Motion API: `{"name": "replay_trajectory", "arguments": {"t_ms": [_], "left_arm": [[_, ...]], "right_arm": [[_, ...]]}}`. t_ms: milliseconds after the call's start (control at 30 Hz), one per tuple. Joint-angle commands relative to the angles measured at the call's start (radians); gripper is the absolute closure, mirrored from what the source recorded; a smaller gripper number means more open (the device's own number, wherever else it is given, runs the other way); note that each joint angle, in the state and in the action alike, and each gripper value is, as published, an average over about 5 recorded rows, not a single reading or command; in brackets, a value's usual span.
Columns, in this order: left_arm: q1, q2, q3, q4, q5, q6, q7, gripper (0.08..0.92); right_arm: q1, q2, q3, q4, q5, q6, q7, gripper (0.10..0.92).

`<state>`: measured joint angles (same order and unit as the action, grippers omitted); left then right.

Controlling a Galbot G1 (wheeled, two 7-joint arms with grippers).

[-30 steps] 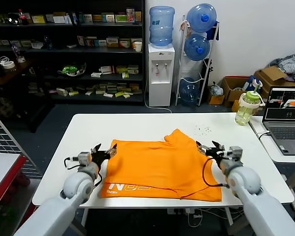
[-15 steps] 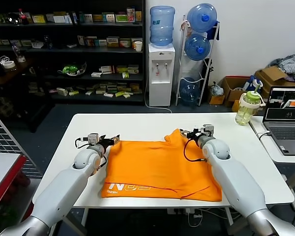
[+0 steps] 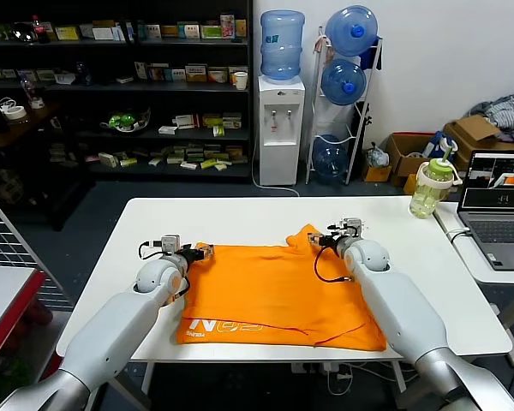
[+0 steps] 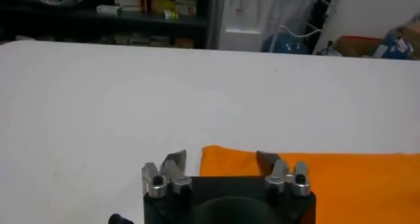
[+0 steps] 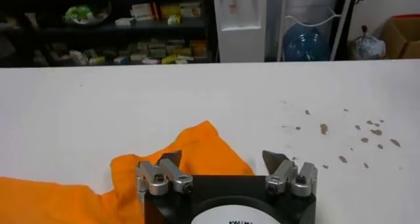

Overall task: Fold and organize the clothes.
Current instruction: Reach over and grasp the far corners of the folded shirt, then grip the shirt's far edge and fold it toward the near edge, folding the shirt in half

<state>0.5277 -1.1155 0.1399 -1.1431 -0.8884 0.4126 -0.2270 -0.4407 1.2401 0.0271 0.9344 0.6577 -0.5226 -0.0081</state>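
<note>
1. The table (image 3: 240, 218) is white and carries the shirt, with both arms reaching over it from the near side.
2. The shirt (image 3: 278, 291) is bright orange and lies spread across the middle of the table. White lettering shows by its near left edge. Its far right part rises in a small peak.
3. The laptop (image 3: 499, 205) sits open on a second surface to the right, well apart from the shirt.
4. The bottle (image 3: 432, 188) stands at the table's far right corner, pale green with a lid and straw.
5. The left gripper (image 3: 203, 251) is at the shirt's far left corner. In the left wrist view its jaws stand apart over the corner of the cloth (image 4: 315, 173), with the white tabletop showing beyond.
6. The right gripper (image 3: 319, 240) is at the raised peak on the far right. In the right wrist view its jaws are apart, with orange cloth (image 5: 197, 150) just ahead of them.
7. Dark specks (image 5: 341, 130) dot the table beyond the right gripper.
</note>
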Motion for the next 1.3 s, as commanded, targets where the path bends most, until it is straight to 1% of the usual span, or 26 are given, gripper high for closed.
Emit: {"name": "replay_trajectory", "arguments": {"t_ms": [33, 433, 600, 667, 733, 800, 900, 1067, 1300], "left_arm": [[-0.017, -0.005, 0.020, 0.002, -0.010, 0.029, -0.006, 0.360], [-0.016, -0.012, 0.021, 0.006, 0.002, 0.007, -0.012, 0.706], [-0.014, -0.012, 0.019, 0.005, 0.016, -0.011, -0.013, 0.850], [-0.011, -0.012, 0.015, 0.002, 0.021, -0.017, -0.013, 0.887], [-0.005, -0.011, 0.006, -0.009, 0.021, -0.022, -0.015, 0.906], [0.005, -0.007, -0.007, -0.030, 0.020, -0.025, -0.018, 0.906], [0.035, 0.013, -0.029, -0.097, 0.017, -0.026, -0.028, 0.906], [0.136, 0.076, -0.073, -0.283, -0.012, -0.022, -0.058, 0.906], [0.317, 0.192, -0.135, -0.535, -0.055, -0.018, -0.082, 0.906]], "right_arm": [[0.021, 0.016, -0.013, -0.041, 0.002, -0.033, -0.018, 0.348], [0.007, 0.009, -0.013, -0.014, 0.011, 0.009, -0.025, 0.694], [-0.004, 0.002, -0.008, 0.008, 0.020, 0.051, -0.025, 0.842], [-0.008, -0.001, -0.004, 0.016, 0.024, 0.074, -0.026, 0.883], [-0.014, -0.007, 0.002, 0.030, 0.033, 0.096, -0.025, 0.898], [-0.027, -0.020, 0.007, 0.063, 0.046, 0.111, -0.018, 0.901], [-0.065, -0.057, 0.015, 0.162, 0.080, 0.109, 0.004, 0.901], [-0.161, -0.149, 0.037, 0.352, 0.160, 0.056, 0.059, 0.901], [-0.365, -0.297, 0.111, 0.606, 0.268, -0.005, 0.118, 0.901]]}}
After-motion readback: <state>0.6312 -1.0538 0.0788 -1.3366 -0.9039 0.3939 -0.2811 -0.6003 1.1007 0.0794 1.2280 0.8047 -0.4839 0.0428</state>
